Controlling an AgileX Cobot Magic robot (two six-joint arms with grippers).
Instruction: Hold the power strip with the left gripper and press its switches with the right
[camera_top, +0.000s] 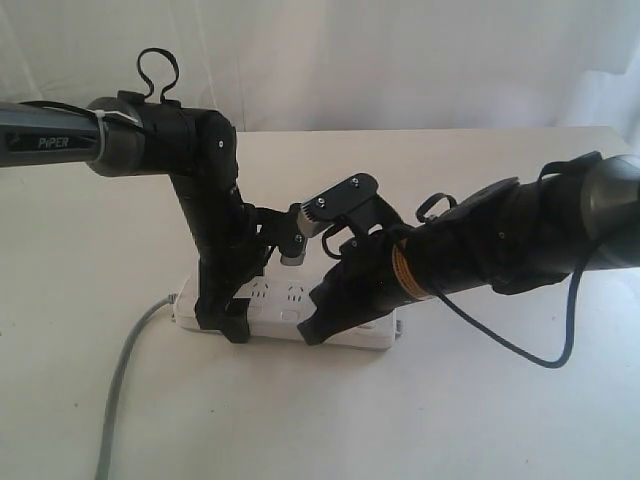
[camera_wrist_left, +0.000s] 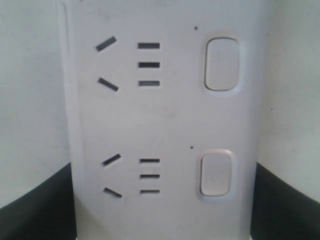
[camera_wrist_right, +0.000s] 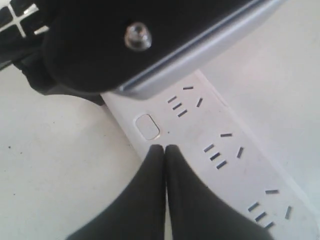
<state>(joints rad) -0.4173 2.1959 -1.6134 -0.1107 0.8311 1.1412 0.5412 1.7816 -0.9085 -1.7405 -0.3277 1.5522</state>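
Note:
The long white power strip lies flat on the table, its grey cord trailing off to the front left. My left gripper straddles its left part. In the left wrist view its black fingers press against both long sides of the power strip, with two switches in sight. My right gripper is shut with nothing in it. Its tips hover a little above the strip's edge, just short of one switch. In the exterior view the right gripper points down at the strip's front edge.
The white table stretches to the right and front, with a pale curtain behind. The left arm's black and silver wrist block hangs over the strip close above the right gripper's tips. A loose black cable droops under the right arm.

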